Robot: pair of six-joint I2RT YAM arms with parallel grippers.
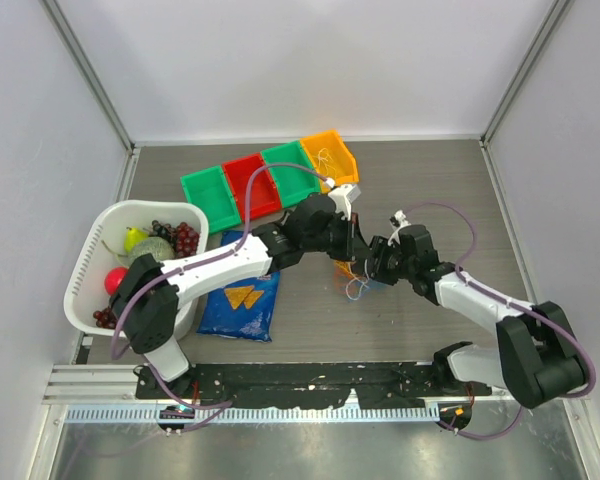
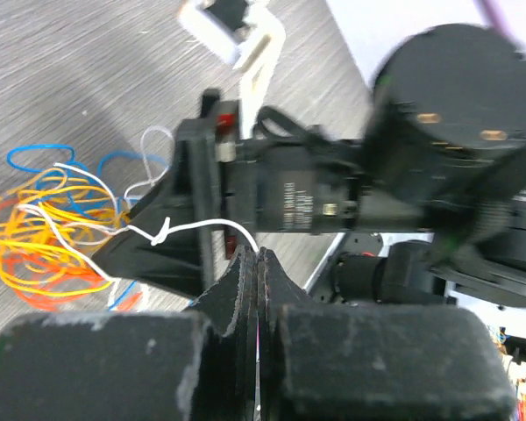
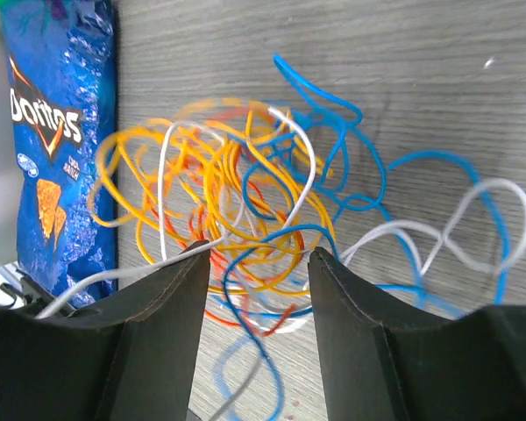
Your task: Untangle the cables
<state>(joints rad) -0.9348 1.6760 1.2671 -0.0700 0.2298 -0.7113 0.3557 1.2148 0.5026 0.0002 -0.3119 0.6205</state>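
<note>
Dark fingers (image 2: 289, 303) of the left gripper (image 2: 257, 259) fill the bottom of its wrist view, pressed flat together with no gap. A thin white strand runs taut from the tangle to their tips and seems to be pinched in the seam, though the blur there leaves some doubt.

On the other arm, the right gripper (image 3: 256, 254) stands with its jaws apart, one on each side of the near edge of the cables (image 3: 237, 184). Orange, yellow, blue and white loops lie between the two tips, and a white strand crosses the outer face of the left-hand finger in that view. Nothing is clamped there.

From above, the cables (image 1: 355, 285) sit as a small heap on the grey table (image 1: 430, 190), right under the two wrists, which meet near the middle. Just beside the heap, toward the left arm, lies a blue Doritos bag (image 1: 242, 295). Farther back is a row of bins (image 1: 252, 187): green, red, green, orange. A white basket (image 1: 85, 270) of fruit stands at the left edge.
</note>
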